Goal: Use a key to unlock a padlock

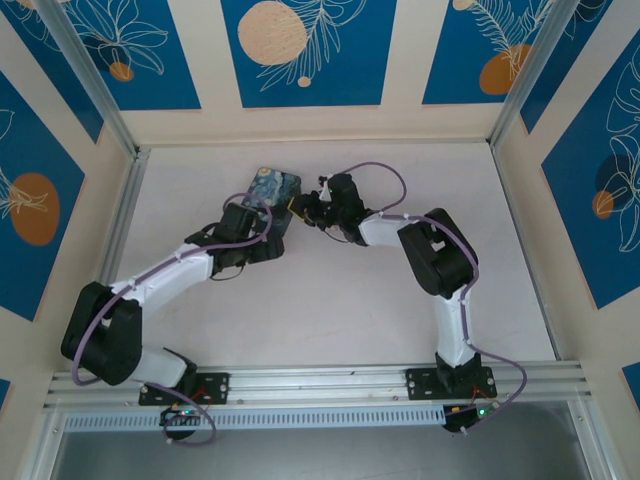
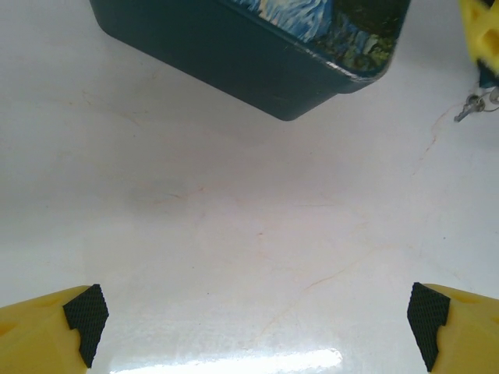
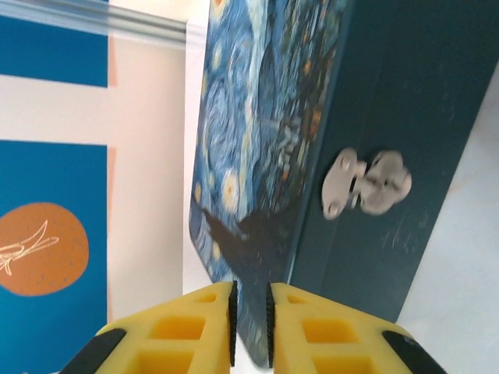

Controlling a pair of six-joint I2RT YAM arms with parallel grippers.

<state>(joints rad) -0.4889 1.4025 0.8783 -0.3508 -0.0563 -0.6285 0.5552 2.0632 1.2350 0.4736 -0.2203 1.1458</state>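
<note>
Left gripper point(image 2: 257, 319) hangs wide open, low over the table point(image 2: 249, 234), facing the Starry Night box point(image 2: 257, 62). My guess is it's ready to brace it. Right gripper point(image 3: 249, 319) points at the box's silver latch point(image 3: 366, 183), jaws nearly together; can't tell if they pinch anything. A tiny silvery bit, likely the key point(image 2: 474, 106), sits just beside its yellow finger point(image 2: 483, 31).

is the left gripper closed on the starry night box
No, the left gripper stands wide open over the table, and the box lies beyond its fingertips, not between them.
</note>
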